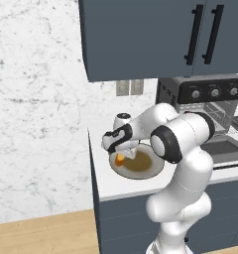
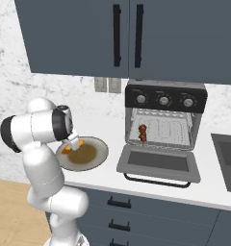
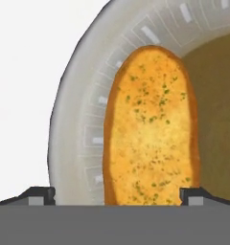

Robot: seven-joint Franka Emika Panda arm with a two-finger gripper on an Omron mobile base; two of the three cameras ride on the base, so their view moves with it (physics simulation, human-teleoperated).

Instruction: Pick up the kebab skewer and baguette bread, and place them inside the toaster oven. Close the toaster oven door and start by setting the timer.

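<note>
The baguette bread [image 3: 153, 129], an orange-golden oval loaf, lies on the left rim of a grey plate [image 3: 83, 139] with a brown centre. My gripper [image 3: 118, 196] is open just above it, one fingertip over the loaf's right edge, the other clear of the loaf, and neither touching it. From the base views the gripper [image 2: 73, 143] hangs over the plate's left side above the baguette bread [image 2: 66, 149]. The kebab skewer [image 2: 143, 133] rests on the wire rack inside the toaster oven [image 2: 163, 101]. The toaster oven door [image 2: 158, 162] is dropped open and lies flat towards the counter's front.
The plate [image 1: 136, 176] sits on the white counter left of the toaster oven [image 1: 205, 92], near the counter's left end. Dark upper cabinets [image 2: 127, 33] hang above. A sink [image 2: 229, 158] lies right of the oven. My own arm leans low over the plate.
</note>
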